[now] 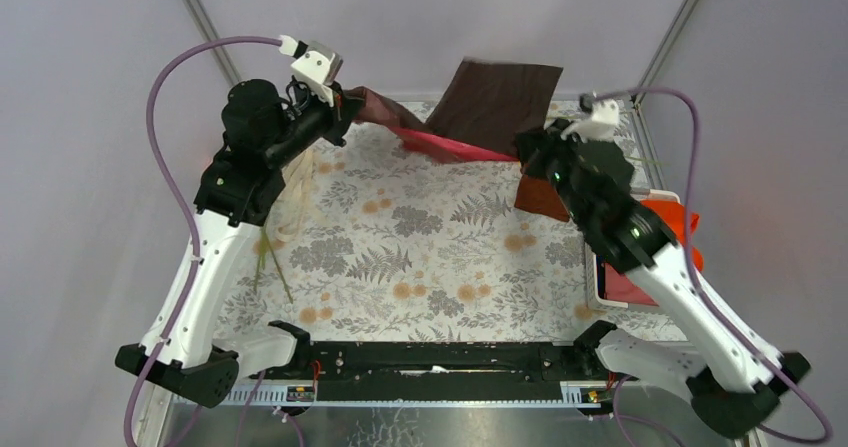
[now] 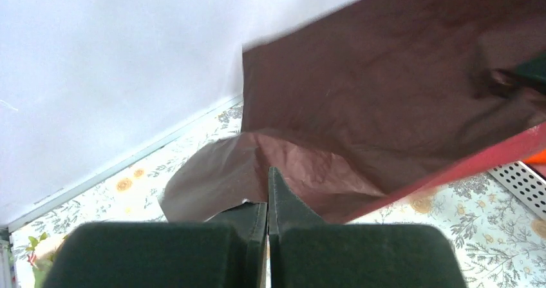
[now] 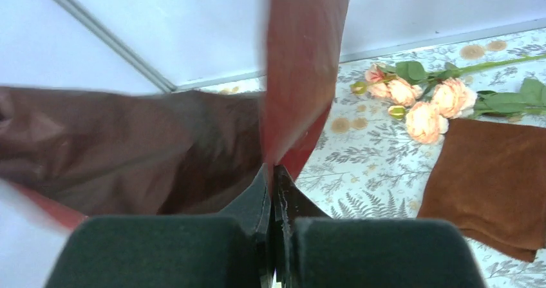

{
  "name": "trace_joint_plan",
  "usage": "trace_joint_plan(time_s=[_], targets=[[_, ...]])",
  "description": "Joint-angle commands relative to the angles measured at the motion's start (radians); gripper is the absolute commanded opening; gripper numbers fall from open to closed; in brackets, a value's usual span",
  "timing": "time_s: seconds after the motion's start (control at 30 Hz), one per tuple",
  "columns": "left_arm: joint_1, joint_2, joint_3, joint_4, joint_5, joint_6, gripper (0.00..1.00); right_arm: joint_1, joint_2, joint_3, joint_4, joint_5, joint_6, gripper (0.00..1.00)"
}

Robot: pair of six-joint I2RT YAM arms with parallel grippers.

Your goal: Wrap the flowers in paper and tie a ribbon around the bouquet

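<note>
Holding paper aloft over far side of table — left gripper pinched shut on one corner, right gripper clamped on another edge. Flowers lie loose, unwrapped; ribbon untied near table's left edge — wrapping and tying both left, early stage by my reckoning

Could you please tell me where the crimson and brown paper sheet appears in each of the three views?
Top external: the paper is spread in the air across the far middle of the picture.
Left wrist: the paper fills the upper right.
Right wrist: the paper covers the left and the middle.
Shared landmark: the floral table cover.
</note>
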Motion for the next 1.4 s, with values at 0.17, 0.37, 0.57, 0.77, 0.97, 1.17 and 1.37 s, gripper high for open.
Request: trace_joint_plan(time_s=[0.17,0.37,0.57,0.77,0.97,1.17,1.37], targets=[[0.214,-0.046,-0.349,0.169,0.01,0.001,0.0,0.283,-0.257,-0.463,0.031,0.269,0.219,0.0],[0.335,-0.008,-0.559,0.266,0.059,0.095,0.0,0.385,-0.186,-0.502,-0.165,0.16,0.35,0.54],[0.458,0.12,-0.619,0.346,0.033,0.231,0.0,0.384,-0.348,-0.526,-0.324,0.17,0.379,1.0],[0.538,0.304,-0.511,0.273,0.067,0.356,0.0,0.366,-0.313,-0.418,-0.429,0.236,0.2,1.0],[0.549,0.385,-0.456,0.243,0.052,0.385,0.0,-0.107,-0.049,-0.342,-0.187,-0.238,-0.003,1.0],[0.553,0.367,-0.465,0.253,0.025,0.383,0.0,-0.303,0.336,-0.199,0.034,-0.467,0.016,0.91],[0.555,0.36,-0.473,0.231,0.041,0.375,0.0,-0.379,0.704,0.049,0.053,-0.505,0.041,0.74]])
